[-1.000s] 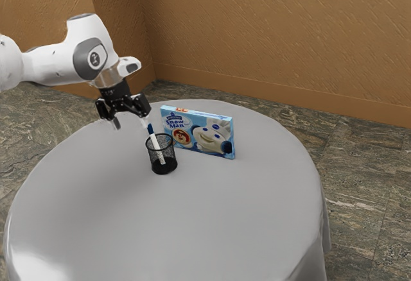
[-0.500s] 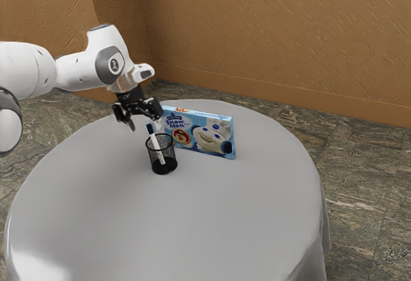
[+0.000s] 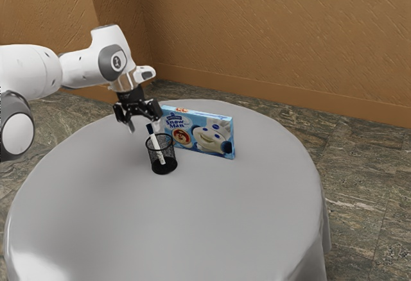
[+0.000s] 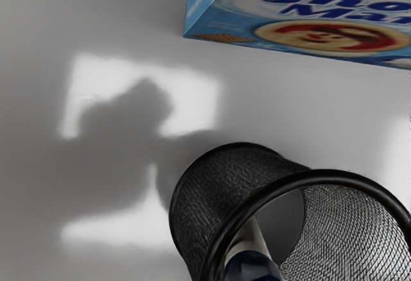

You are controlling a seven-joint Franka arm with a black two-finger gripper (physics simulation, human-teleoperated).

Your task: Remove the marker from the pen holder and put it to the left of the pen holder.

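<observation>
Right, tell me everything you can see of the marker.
The marker has a white body and a dark blue end, plastic by its look. It stands in the black mesh pen holder, blue end up and above the rim, its top leaning toward the exterior view's left. Its lower part shows through the mesh. The pen holder supports it; the open gripper is near its top, not closed on it.

Blue Snow Man box (image 3: 198, 133) upright on a round grey-clothed table (image 3: 212, 217)
</observation>
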